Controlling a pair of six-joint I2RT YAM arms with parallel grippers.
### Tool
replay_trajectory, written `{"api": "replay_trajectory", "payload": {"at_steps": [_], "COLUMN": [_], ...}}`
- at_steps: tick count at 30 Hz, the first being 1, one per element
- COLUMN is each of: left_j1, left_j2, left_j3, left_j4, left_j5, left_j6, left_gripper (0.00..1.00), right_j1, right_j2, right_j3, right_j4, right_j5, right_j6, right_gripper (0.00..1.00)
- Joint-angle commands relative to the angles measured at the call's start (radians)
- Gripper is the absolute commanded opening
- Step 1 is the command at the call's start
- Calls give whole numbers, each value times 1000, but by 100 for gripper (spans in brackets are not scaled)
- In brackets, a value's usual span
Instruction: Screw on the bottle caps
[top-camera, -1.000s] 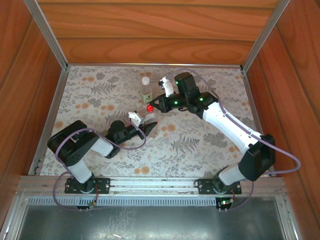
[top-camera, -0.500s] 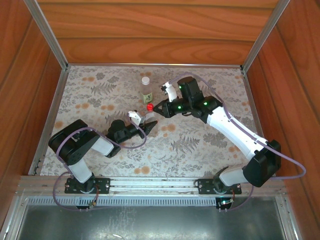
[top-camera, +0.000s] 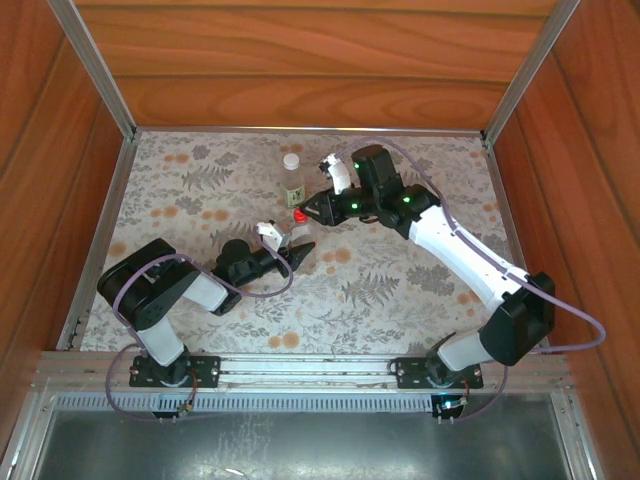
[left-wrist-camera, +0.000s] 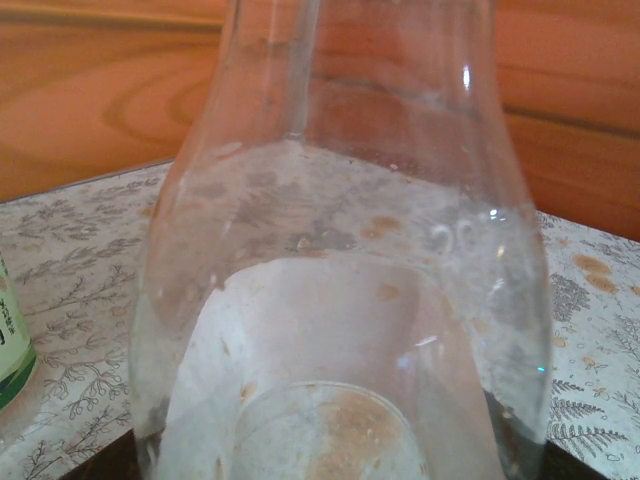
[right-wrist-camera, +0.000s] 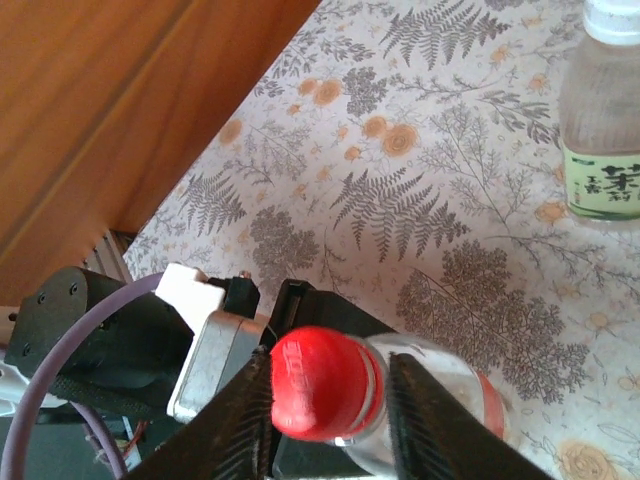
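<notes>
Right gripper (right-wrist-camera: 328, 395) fingers (right-wrist-camera: 240, 425) closely flank the small round red plastic cap (right-wrist-camera: 318, 385) at bottom centre; whether they press it, I cannot tell. The cap tops the short clear plastic bottle (right-wrist-camera: 440, 385), which the left gripper (top-camera: 298, 246) clamps.

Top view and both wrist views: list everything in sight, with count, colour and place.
Tall bottle: one, clear with green-yellow label, standing far middle of the table.
White cap: one, white, on the tall bottle.
Short bottle: one, clear with reddish band, mid-table, in the left fingers.
Red cap: one, red, on the short bottle's neck.
Table: one, grey and orange floral cover.
Walls: three, brown wood, around the left, far and right sides.
Left arm: one, black and white, near left.
Right arm: one, black and white, near right.
Left fingers: black, shut on the short bottle.
Right fingers: black, either side of the red cap.
</notes>
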Motion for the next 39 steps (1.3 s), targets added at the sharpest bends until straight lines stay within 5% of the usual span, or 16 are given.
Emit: {"api": "replay_trajectory", "payload": {"at_steps": [1, 8, 13, 17, 23, 28, 39], "left_j1": [8, 9, 10, 11, 11, 11, 11], "left_j2": [13, 13, 22, 31, 35, 36, 31], "left_j3": [10, 9, 15, 18, 23, 20, 20], "left_j4": [25, 26, 25, 25, 25, 25, 25], "left_j5": [19, 12, 18, 26, 42, 41, 41], "left_j6": [-16, -23, -28, -16, -8, -8, -19], "left_gripper": [50, 50, 50, 50, 50, 50, 55], "right_j1": [-1, -1, 5, 3, -19, -25, -25], "right_j2": [26, -38, -98, -139, -105, -15, 3], "right_j3": [25, -65, -119, -126, -78, 4, -22], "right_j4": [6, -3, -12, 2, 32, 17, -7], "right_j5": [-48, -69, -143, -84, -14, -55, -121], "right_j6": [-1, 17, 27, 35, 43, 26, 21], "right_gripper": [28, 12, 11, 11, 35, 38, 18]}}
